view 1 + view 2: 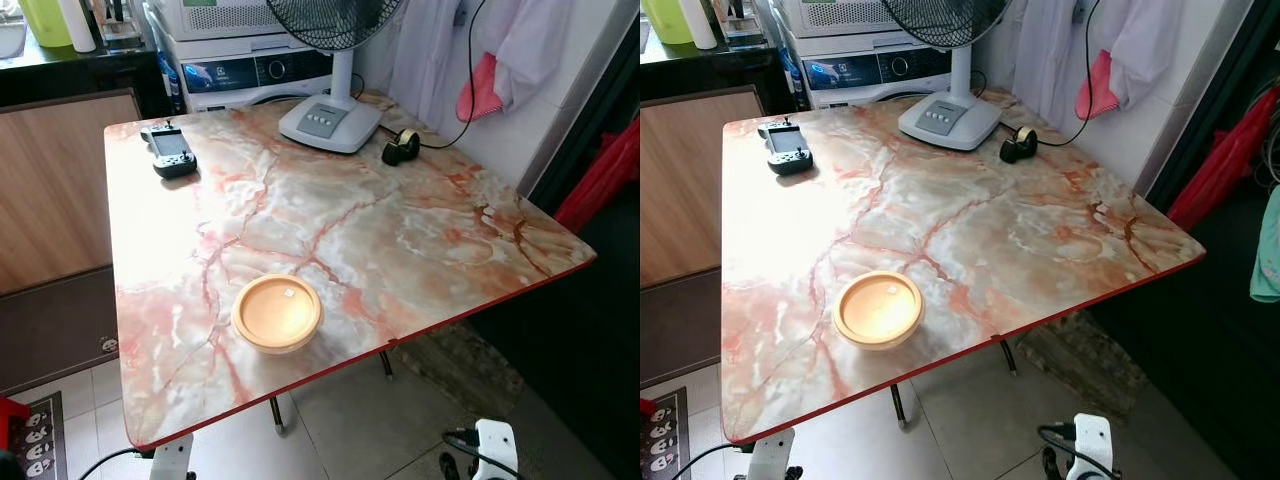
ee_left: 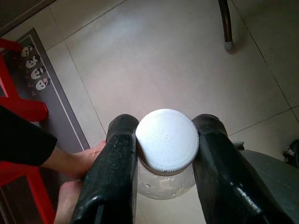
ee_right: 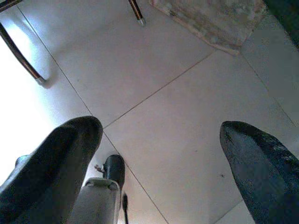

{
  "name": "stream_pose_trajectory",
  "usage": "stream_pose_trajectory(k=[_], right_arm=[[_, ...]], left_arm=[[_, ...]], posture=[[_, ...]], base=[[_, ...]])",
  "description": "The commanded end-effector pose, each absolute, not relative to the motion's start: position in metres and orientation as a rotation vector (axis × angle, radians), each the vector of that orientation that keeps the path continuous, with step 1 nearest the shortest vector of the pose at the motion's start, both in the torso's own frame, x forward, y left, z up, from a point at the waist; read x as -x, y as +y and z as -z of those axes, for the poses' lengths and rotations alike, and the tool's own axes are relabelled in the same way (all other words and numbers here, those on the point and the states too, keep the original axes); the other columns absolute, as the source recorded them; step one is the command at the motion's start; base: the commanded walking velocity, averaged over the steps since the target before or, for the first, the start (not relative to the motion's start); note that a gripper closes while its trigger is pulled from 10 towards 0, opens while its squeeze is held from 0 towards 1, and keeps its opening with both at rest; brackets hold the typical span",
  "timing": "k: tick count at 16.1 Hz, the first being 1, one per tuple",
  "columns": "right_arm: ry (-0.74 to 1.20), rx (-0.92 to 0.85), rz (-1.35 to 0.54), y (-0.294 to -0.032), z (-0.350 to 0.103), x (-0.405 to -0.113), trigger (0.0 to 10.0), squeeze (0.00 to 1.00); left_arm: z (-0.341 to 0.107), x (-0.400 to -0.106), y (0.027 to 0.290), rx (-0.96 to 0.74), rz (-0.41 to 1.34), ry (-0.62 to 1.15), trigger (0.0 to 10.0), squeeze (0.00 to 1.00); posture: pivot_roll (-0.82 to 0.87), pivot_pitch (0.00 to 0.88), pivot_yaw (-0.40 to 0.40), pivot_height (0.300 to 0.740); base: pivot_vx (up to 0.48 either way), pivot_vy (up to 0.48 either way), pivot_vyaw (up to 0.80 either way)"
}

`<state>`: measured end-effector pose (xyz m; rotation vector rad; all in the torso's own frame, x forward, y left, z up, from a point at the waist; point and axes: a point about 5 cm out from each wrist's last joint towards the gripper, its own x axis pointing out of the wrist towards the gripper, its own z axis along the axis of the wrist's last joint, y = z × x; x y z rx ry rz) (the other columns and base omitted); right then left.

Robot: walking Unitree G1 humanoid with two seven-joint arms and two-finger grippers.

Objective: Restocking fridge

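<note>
A clear bottle with a white ribbed cap (image 2: 167, 139) is clamped between the two black fingers (image 2: 112, 177) of the left gripper (image 2: 166, 163), which is held low beside the body and pointed down at the tiled floor (image 2: 154, 60). Droplets are seen on the bottle's shoulder just under the cap. A person's bare feet (image 2: 77, 172) are seen on the floor just beside that gripper, near a dark mat (image 2: 46, 79) and a red frame (image 2: 23, 109). The right gripper (image 3: 163, 154) is spread wide and empty, also aimed at the floor.

Ahead, a marble-patterned table (image 1: 400, 230) is faced; on it a shallow yellow bowl (image 1: 277, 313) sits near the front edge, with a handheld controller (image 1: 171, 149), a fan base (image 1: 330, 122) and a tape dispenser (image 1: 402, 146) toward the back.

The step in hand is judged to be carrying: the bottle is secured but not yet delivered. No fridge is seen here, so a turn or a walk toward it is probably called for next, with the grip kept firm on the wet bottle.
</note>
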<state>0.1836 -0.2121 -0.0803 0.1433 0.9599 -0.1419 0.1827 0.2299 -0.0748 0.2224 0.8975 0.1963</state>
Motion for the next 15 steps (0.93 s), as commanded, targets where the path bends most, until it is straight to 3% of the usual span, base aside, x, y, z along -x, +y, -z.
stream_pose_trajectory(k=[1,15], right_arm=[[0.966,-0.146,0.164,-0.216,0.079,-0.186,10.0,0.00],[0.943,-0.189,0.186,-0.211,0.075,-0.196,10.0,0.00]], left_arm=[[0.074,-0.187,0.226,-0.233,-0.175,0.897,10.0,0.00],[0.072,-0.191,0.228,-0.231,-0.202,0.891,10.0,0.00]], posture=[[0.09,0.000,-0.087,0.740],[0.11,0.000,-0.070,0.740]], base=[[-0.255,0.000,0.00],[-0.256,0.000,0.00]])
